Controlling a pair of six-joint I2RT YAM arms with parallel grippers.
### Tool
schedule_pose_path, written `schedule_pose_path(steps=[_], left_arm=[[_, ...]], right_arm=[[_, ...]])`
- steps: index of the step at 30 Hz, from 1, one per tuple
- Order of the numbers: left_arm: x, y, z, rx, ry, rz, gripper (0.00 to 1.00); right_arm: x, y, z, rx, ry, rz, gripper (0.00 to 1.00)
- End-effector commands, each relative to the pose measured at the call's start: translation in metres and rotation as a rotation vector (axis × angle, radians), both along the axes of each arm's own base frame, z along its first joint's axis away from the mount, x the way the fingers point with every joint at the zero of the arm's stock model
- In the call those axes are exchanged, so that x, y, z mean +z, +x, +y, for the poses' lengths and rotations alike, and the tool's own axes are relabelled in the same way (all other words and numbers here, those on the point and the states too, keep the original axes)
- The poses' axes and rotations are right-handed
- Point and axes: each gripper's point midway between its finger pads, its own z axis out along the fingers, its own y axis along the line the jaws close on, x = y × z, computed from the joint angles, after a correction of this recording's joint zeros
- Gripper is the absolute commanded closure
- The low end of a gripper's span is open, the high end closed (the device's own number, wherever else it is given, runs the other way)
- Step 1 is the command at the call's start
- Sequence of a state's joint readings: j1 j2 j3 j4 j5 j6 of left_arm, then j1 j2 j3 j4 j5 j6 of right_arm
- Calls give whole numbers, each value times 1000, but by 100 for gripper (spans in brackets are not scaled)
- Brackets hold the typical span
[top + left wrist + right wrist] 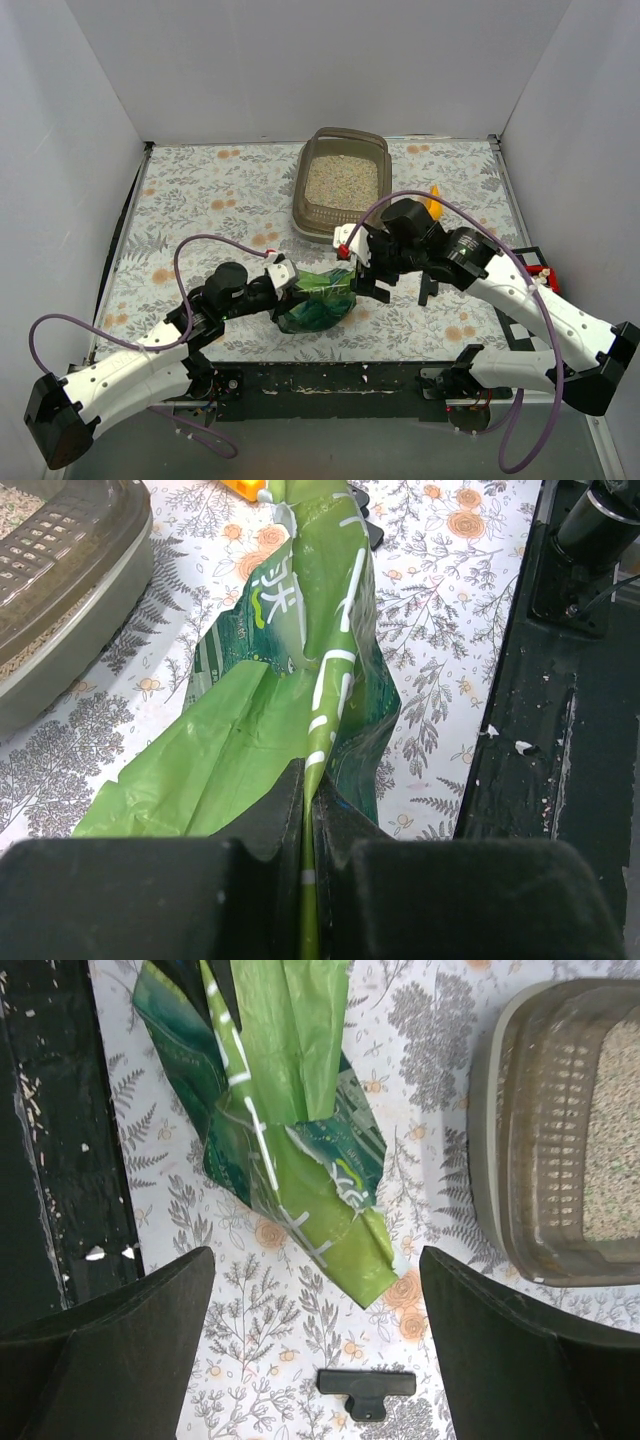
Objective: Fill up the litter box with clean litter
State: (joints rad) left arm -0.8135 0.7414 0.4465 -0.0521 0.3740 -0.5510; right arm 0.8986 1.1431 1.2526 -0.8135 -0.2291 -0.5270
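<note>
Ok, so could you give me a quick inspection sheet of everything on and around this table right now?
Surface: floral table cover; black strip along the near edge.
Job's things: litter box at far centre, clean litter covering its floor.
Clutter: crumpled green bag near the front; yellow scoop right of the box, partly hidden; small black clip beside the bag.
Grippers: left gripper shut on the green bag's edge; right gripper open above the bag, holding nothing.
Cables: a purple cable loops along each arm.
Surroundings: plain white walls on three sides.
</note>
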Motion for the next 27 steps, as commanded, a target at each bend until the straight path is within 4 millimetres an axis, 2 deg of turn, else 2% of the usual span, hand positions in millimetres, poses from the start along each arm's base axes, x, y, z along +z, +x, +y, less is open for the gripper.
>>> schedule_pose_path(steps=[1, 9, 17, 25, 27], left_arm=[[0, 4, 4, 42, -21, 3, 100], [3, 4, 6, 57, -39, -8, 100], [2, 4, 6, 56, -39, -8, 100], [3, 4, 7, 62, -41, -10, 100], [3, 5, 7, 62, -41, -14, 100]], right_arm=[[-15, 3, -4, 19, -25, -41, 11], [-35, 9, -3, 76, -20, -127, 12], [-27, 19, 10, 94, 6, -165, 14], [-55, 14, 18, 134, -22, -100, 15], [-70, 8, 19, 155, -31, -60, 15]])
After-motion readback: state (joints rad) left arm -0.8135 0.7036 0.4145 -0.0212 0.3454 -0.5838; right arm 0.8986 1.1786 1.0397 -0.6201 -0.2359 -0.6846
